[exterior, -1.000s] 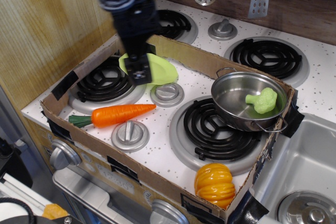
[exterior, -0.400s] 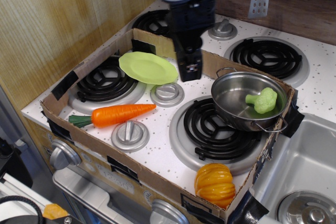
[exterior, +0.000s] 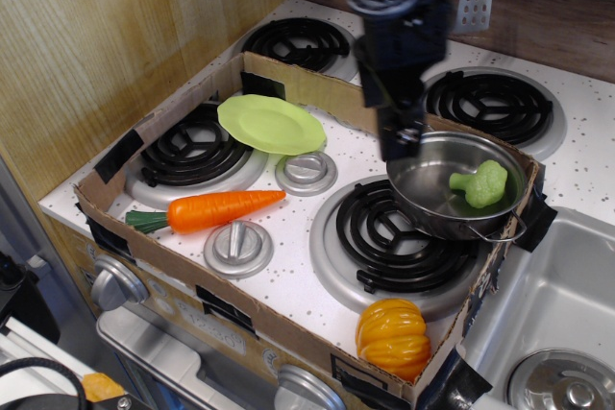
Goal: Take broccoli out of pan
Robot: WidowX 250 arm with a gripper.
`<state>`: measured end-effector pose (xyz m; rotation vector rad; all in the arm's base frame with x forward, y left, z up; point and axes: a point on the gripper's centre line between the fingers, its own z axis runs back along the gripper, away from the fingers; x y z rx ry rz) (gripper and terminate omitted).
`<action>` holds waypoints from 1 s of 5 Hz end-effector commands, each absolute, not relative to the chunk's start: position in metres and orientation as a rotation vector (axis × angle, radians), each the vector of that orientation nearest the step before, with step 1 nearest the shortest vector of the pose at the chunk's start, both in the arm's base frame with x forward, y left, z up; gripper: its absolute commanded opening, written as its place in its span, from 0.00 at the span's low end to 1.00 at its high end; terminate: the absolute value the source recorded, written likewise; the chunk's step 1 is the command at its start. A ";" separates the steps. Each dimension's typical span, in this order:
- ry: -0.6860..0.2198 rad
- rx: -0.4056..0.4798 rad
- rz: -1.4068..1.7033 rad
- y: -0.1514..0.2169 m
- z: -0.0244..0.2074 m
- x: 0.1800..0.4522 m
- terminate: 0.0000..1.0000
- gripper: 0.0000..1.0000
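Observation:
The light-green broccoli point(exterior: 481, 183) lies inside the shiny steel pan point(exterior: 426, 196), toward its right side. The pan sits on the front right burner of the toy stove. My black gripper point(exterior: 403, 144) hangs from above over the pan's left rim, to the left of the broccoli and apart from it. Its fingers point down; I cannot tell whether they are open or shut. It holds nothing that I can see.
A lime-green plate point(exterior: 271, 123) lies at the front left burner. An orange carrot point(exterior: 213, 209) lies at the front left. An orange pumpkin point(exterior: 392, 337) sits at the front edge. A cardboard wall point(exterior: 192, 287) rings the stove. A sink point(exterior: 557, 314) is at right.
My gripper has moved right, from above the plate to the pan's left rim. The broccoli and the pan have not moved.

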<state>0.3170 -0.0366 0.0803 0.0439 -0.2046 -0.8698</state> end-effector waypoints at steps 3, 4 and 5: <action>-0.260 0.054 -1.011 -0.063 0.067 0.331 0.00 1.00; -0.278 0.037 -0.973 -0.074 0.061 0.329 0.00 1.00; -0.290 0.010 -0.977 -0.084 0.050 0.333 0.00 1.00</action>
